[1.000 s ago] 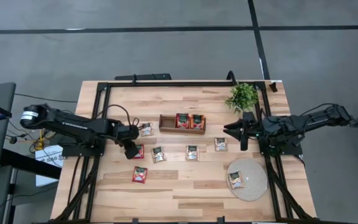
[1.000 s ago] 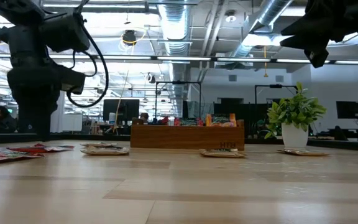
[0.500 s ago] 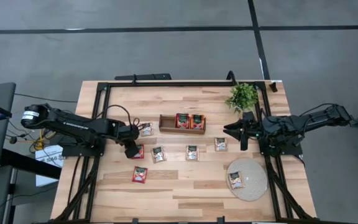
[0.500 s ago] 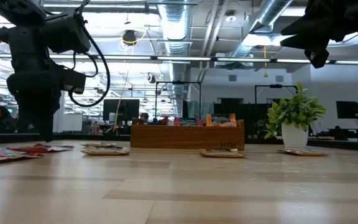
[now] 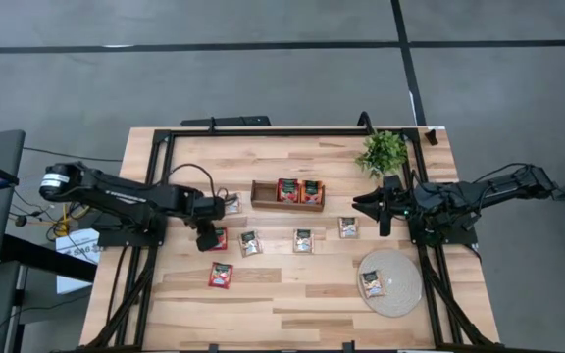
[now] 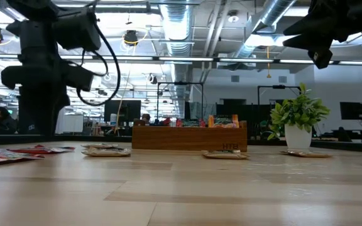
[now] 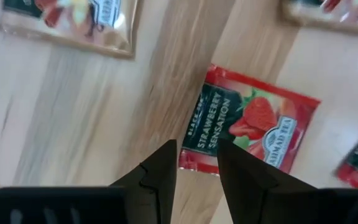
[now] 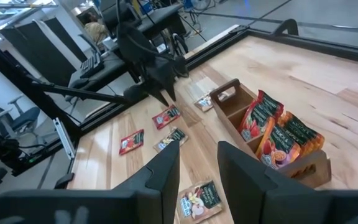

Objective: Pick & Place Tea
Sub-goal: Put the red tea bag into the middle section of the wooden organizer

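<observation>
Several flat tea sachets lie on the wooden table: a red one (image 5: pixel 218 238) (image 7: pixel 253 127) under my left gripper, another red one (image 5: pixel 221 276) nearer the front, and beige ones (image 5: pixel 231 203) (image 5: pixel 251 242) (image 5: pixel 303 240) (image 5: pixel 348 227). One more sachet (image 5: pixel 373 283) lies on the round woven mat (image 5: pixel 403 270). My left gripper (image 5: pixel 207 236) (image 7: pixel 197 171) points down, open, just above the red sachet's edge, with nothing between its fingers. My right gripper (image 5: pixel 366 206) (image 8: pixel 197 180) hovers open and nearly level at the table's right side.
A wooden box (image 5: pixel 263 195) (image 8: pixel 229 99) with several red and orange sachets standing in it sits at the table's middle, toward the far edge. A potted green plant (image 5: pixel 383 152) (image 6: pixel 298 116) stands at the far right. A black frame (image 5: pixel 263 131) runs around the table.
My left gripper has rolled about its own pointing line above the red sachet and edged slightly toward the table's middle. Its fingers stay the same distance apart. No sachet has moved.
</observation>
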